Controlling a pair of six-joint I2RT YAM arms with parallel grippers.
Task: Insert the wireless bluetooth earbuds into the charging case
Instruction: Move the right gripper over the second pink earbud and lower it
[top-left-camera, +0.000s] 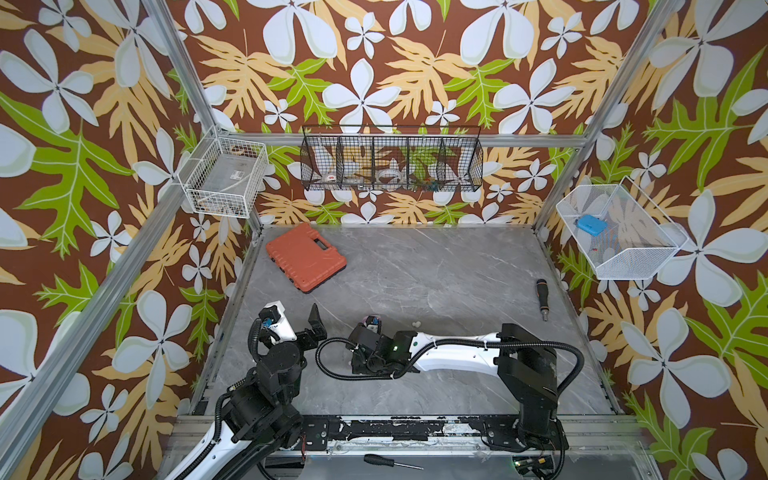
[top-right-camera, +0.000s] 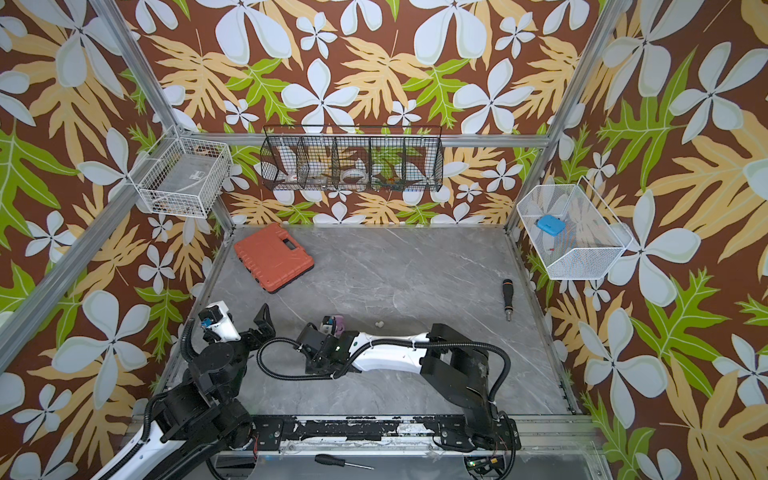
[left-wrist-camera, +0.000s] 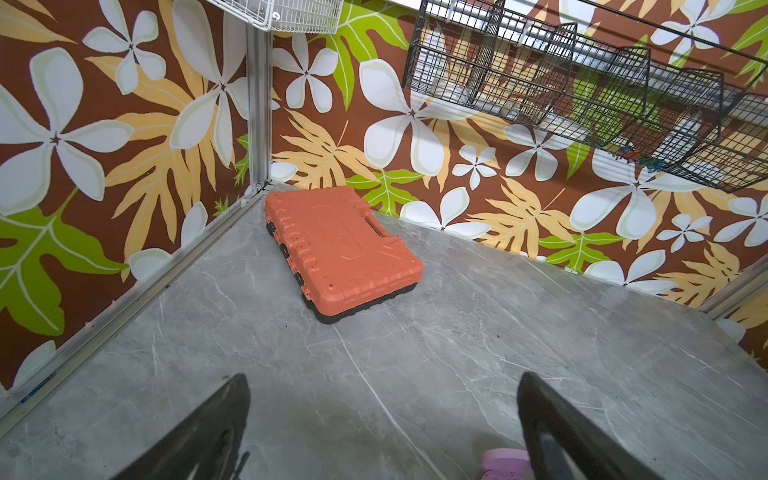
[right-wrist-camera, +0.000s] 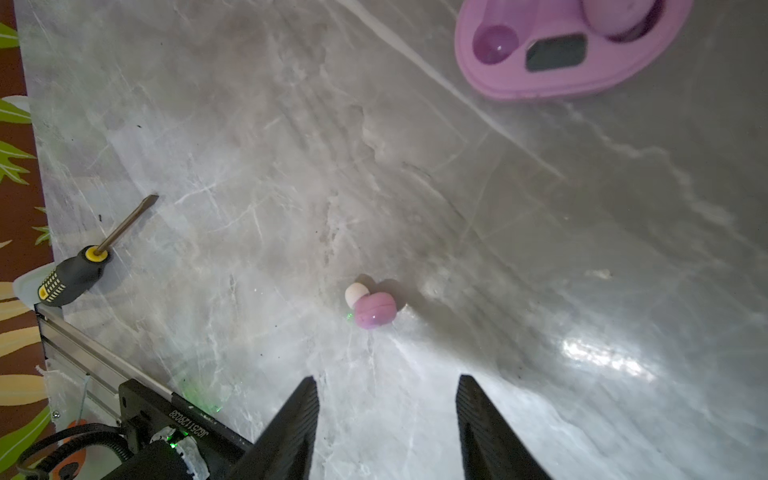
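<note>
Top view: a tiny lilac rounded earbud lay loose on the grey marbled table, right of the lilac pebble-shaped charging case.
Left wrist: left gripper stood wide apart, empty.
Right wrist: right gripper stood parted and empty, short of the lilac earbud; one case socket was vacant.
Judged: pick-up pending; next move needs the jaws centred, lowered, pinched gently.

Inventory: one orange tool case; two screwdrivers, namely the right-side screwdriver and the front-rail screwdriver; one lilac charging case; two lilac earbuds, namely the loose earbud and the seated earbud; three wall baskets, namely the white wire basket, the black divided basket, the white mesh basket; one blue object.
</note>
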